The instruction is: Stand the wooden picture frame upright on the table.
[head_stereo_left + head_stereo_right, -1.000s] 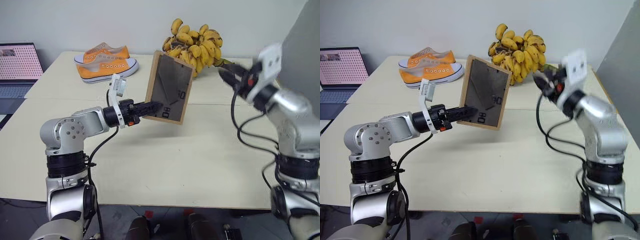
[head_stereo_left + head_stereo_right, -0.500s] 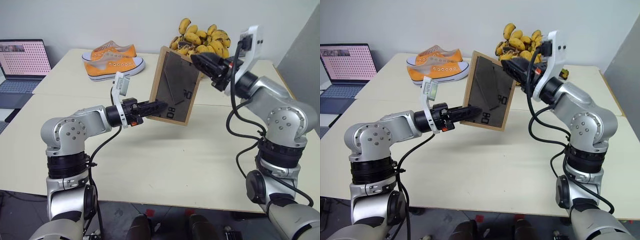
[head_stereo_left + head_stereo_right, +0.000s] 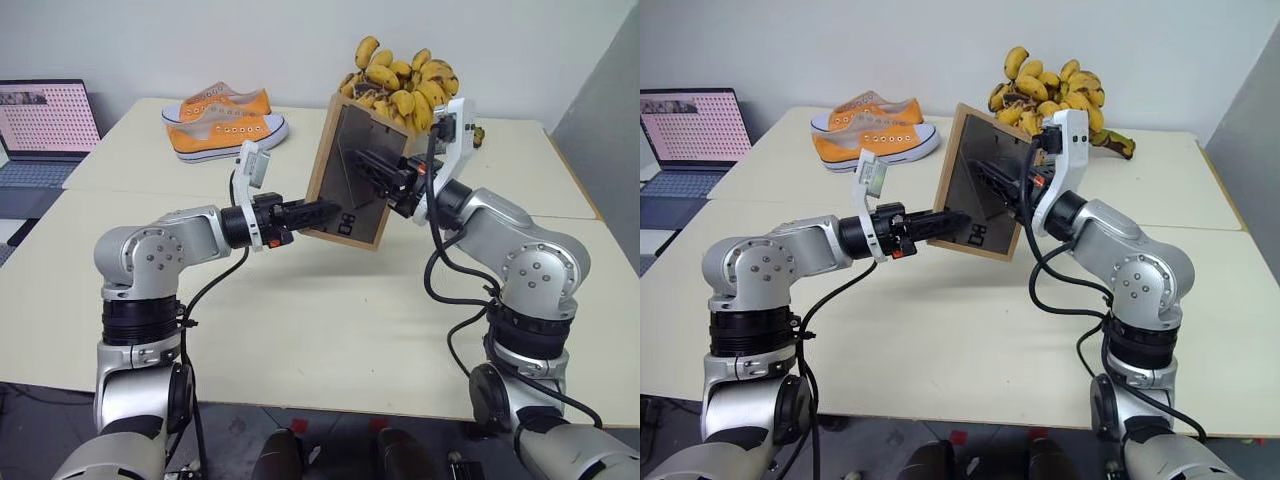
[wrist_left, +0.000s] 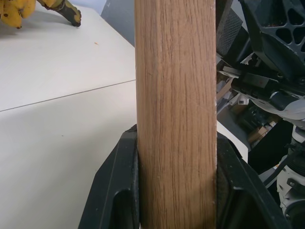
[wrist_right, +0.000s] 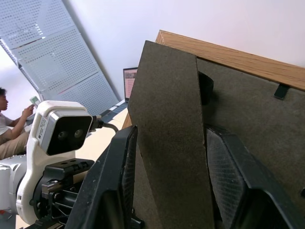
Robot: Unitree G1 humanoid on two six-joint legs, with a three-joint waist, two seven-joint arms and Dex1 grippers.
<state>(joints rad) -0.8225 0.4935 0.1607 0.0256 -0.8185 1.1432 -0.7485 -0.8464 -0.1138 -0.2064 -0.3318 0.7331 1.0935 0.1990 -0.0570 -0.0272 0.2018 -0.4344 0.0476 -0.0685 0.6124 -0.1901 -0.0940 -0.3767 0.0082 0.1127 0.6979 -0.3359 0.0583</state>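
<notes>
While left claw [image 3: 322, 211] pinches wooden picture frame [image 3: 352, 170] edge (airborne) — table [image 3: 330, 320] open.

sneakers [image 3: 222, 122]: orange pair with white soles, sat side by side, well off past the left claw, out to its left
bananas [image 3: 402, 82]: big yellow bunch, kinda spotty, just behind the right claw
laptop [image 3: 45, 125]: open, screen was lit, way out left of the left claw

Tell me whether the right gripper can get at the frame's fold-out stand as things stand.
Probably yes. The right gripper already has its open fingers either side of the fold-out stand on the wooden picture frame, which the left gripper holds off the table.
</notes>
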